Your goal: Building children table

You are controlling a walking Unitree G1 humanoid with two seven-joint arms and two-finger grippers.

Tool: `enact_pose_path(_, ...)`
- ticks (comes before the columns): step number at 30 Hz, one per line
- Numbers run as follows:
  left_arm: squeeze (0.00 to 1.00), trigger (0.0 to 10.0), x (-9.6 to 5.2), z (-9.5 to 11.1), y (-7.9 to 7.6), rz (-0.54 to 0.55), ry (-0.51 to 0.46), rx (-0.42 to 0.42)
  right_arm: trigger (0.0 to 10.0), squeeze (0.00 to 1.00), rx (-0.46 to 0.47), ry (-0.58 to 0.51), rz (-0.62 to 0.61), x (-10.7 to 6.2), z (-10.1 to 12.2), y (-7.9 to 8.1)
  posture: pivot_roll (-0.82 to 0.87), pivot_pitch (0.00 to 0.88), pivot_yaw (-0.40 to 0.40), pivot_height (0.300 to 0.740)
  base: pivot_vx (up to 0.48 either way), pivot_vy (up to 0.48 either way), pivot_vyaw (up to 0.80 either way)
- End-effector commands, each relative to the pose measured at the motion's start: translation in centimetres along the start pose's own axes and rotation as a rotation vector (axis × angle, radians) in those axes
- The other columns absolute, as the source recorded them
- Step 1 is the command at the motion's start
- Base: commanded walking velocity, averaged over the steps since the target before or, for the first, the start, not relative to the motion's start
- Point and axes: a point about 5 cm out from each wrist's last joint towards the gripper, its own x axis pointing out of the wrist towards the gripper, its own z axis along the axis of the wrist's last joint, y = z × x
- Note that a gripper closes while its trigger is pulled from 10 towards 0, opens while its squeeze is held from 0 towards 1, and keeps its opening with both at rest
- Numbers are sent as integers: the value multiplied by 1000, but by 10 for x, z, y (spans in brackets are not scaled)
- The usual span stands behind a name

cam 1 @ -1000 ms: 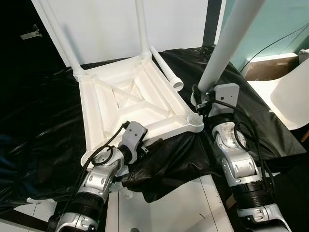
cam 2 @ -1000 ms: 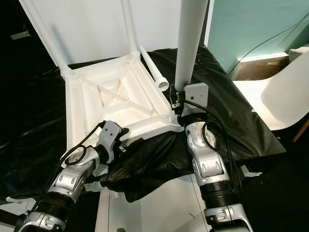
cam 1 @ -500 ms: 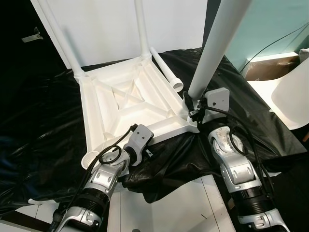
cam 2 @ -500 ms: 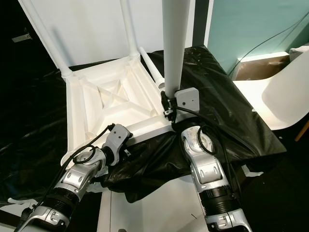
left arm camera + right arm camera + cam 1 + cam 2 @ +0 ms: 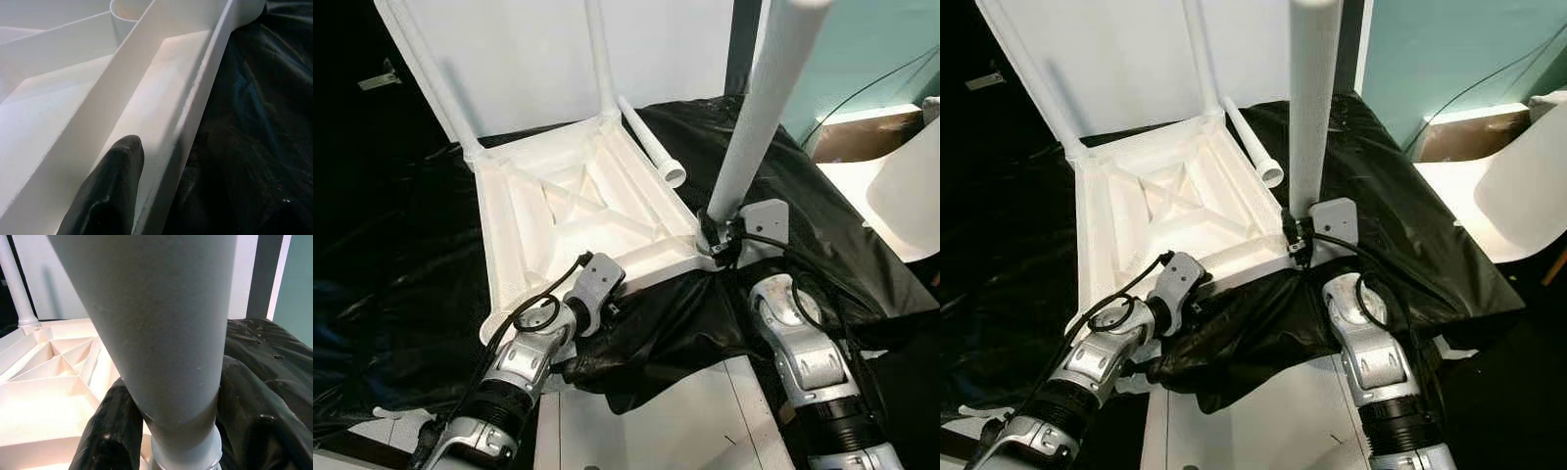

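The tabletop (image 5: 578,211) lies upside down on black sheeting (image 5: 401,255), ribs up, with two legs already standing at its far corners and a spare leg (image 5: 651,147) lying loose along its right edge. The right gripper (image 5: 715,238) has its fingers closed round the base of a third leg (image 5: 759,108), right at the near-right corner socket (image 5: 705,245). In the right wrist view two black fingers hold the leg's tapered foot, one on each side, where a narrower collar (image 5: 186,458) shows just below the grip.

The leg leans a little to the robot's right in the left eye view — so the step in hand, seating it, probably wants the leg brought square to the tabletop first, then pushed straight down along its own axis. Forcing it while tilted risks jamming the collar or levering the top off the sheeting.

The left gripper (image 5: 573,338) is at the near rim; its wrist view shows one finger (image 5: 110,188) inside a channel beside the rim wall (image 5: 195,93), but how wide the jaws stand I cannot tell. Pressing down there would likely steady the top against the push — the sheeting looks slippery.
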Motion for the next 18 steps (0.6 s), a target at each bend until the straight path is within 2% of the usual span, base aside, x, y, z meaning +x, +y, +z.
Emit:
enact_pose_path(1,0,10000,0,-10,-12,-156,42,-14,10000,0,23,63,58,-4,-10,7,-143,0,118,740,0,0,0)
enact_pose_path(10,0,10000,0,-10,-13,-164,43,-23,10000,0,16,149,136,-17,-23,10,-148,0,120,740,0,0,0)
enact_pose_path(12,0,10000,0,-10,-14,-168,44,-26,10000,0,17,229,219,-22,-34,15,-152,0,121,740,0,0,0)
enact_pose_path(17,0,10000,0,-10,-14,-168,44,-26,10000,0,14,259,242,-24,-38,16,-152,0,121,740,0,0,0)
enact_pose_path(18,0,10000,1,-9,-14,-169,42,-27,10000,0,45,314,221,-23,-44,13,-153,0,122,740,0,0,0)
